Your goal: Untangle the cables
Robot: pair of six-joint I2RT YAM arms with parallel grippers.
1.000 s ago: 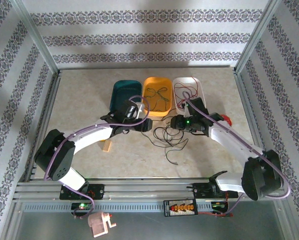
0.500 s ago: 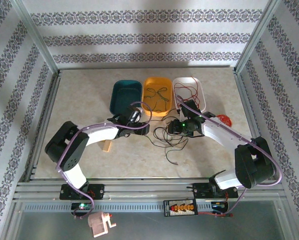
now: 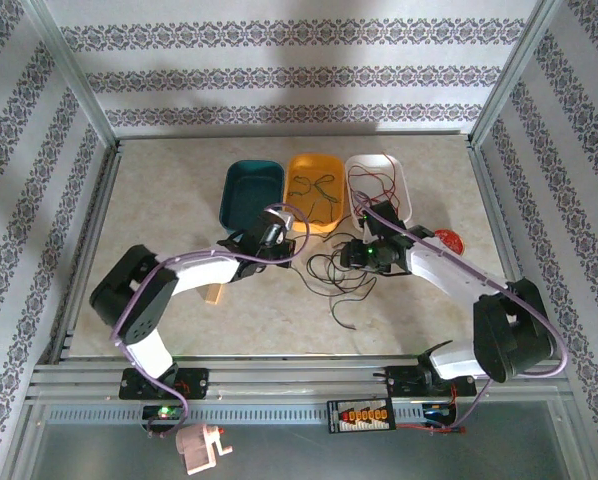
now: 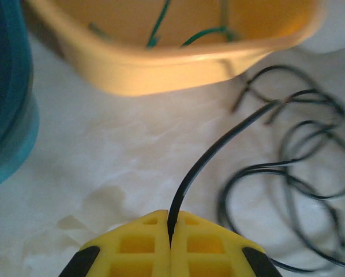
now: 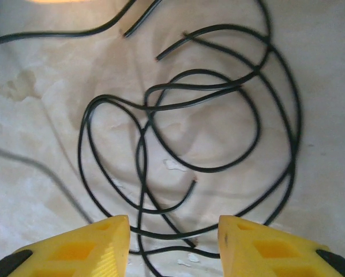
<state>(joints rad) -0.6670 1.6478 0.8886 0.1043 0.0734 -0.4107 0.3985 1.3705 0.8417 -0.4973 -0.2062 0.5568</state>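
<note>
As it stands, step: one black cable (image 4: 218, 145) seized for pulling.
Left jaws: clamped on it.
Right jaws: apart over black tangle (image 5: 155, 107).
Next: strand to be drawn clear.

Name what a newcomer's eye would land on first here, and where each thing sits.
A tangle of black cables lies mid-table, on the near side of a teal tub, an orange tub and a white tub. The left gripper is shut on one black strand; the right gripper hangs open over the loops.
</note>
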